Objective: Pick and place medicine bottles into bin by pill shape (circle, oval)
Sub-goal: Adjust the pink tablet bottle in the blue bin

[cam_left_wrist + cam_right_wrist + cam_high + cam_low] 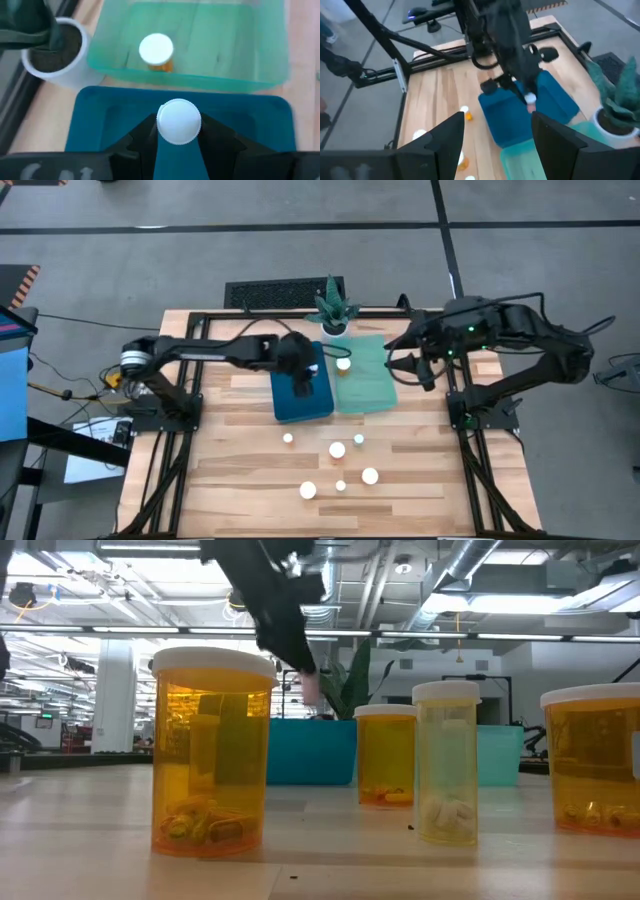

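1. Medicine bottles, small plastic ones in different colours with round white caps, are what the task is about. One such bottle [178, 121] sits between the fingers of the left gripper [178, 135], which are closed tight on it just under its cap.
2. The left gripper [302, 380] hangs over the dark blue plastic bin [285, 405], so the bottle is up in the air above that bin.
3. The step looks like dropping this bottle into the blue bin. To do it well, the arm should go lower first, so the bottle has only a short fall and does not bounce out.
4. The bottle should be over the middle of the bin, not near its wall, before the fingers open.
5. The fingers should open slowly and then lift straight up, so they do not knock the bottle over.
6. Just beside the blue bin is the light green see-through bin [375, 395], with one bottle [344, 364] already in it. The held bottle must not slip over into that one.
7. The right gripper [400, 360] waits up by the right-hand side of the green bin. Its fingers [555, 145] are wide open and hold nothing.
8. Six more bottles [337, 449] stand on the wooden table [240, 480], in front of the bins.
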{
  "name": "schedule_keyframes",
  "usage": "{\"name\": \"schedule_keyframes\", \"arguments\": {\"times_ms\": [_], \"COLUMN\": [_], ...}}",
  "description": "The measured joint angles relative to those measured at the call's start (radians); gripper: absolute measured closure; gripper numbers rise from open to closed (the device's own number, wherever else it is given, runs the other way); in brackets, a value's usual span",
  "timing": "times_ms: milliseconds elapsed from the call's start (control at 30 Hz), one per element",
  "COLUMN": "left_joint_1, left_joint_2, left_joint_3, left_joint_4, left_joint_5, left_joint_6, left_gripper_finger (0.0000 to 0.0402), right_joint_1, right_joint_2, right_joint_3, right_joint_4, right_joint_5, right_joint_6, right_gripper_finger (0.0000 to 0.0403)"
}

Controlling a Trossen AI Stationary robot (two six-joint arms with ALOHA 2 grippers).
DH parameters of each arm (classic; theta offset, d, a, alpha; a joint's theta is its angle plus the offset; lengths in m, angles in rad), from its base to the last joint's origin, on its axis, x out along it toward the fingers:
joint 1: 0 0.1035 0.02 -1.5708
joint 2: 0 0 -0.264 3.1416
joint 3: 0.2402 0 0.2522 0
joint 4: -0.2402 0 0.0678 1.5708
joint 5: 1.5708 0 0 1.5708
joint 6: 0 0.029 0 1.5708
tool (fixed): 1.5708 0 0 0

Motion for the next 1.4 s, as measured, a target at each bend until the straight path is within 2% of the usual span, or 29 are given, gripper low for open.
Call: {"name": "schedule_keyframes", "arguments": {"times_ms": [233, 533, 800, 933, 1167, 1400], "left_joint_1": [0.101, 0.195, 0.19, 0.176, 0.174, 0.174], "left_joint_2": [0.122, 0.14, 0.142, 0.142, 0.142, 0.162], "left_joint_3": [0.0, -0.002, -0.07, -0.112, -0.143, -0.147], "left_joint_4": [0.018, 0.088, 0.166, 0.19, 0.276, 0.293], "left_joint_5": [0.02, 0.034, 0.048, 0.011, -0.005, -0.005], "left_joint_6": [0.001, 0.019, 0.004, -0.007, -0.013, 0.004], "left_gripper_finger": [0.0285, 0.0285, 0.0285, 0.0285, 0.0285, 0.0285], "right_joint_1": [0.039, 0.094, 0.1, 0.1, 0.1, 0.1], "right_joint_2": [-0.017, -0.006, -0.007, -0.007, -0.007, -0.007], "right_joint_3": [0.0, 0.0, 0.0, 0.0, 0.0, 0.0], "right_joint_4": [0.001, -0.009, -0.01, -0.011, -0.011, -0.011], "right_joint_5": [0.002, 0.002, 0.002, 0.002, 0.001, 0.001], "right_joint_6": [0.003, 0.002, 0.001, 0.0, 0.0, 0.0], "right_gripper_finger": [0.0164, 0.0165, 0.0165, 0.0165, 0.0165, 0.0165]}}
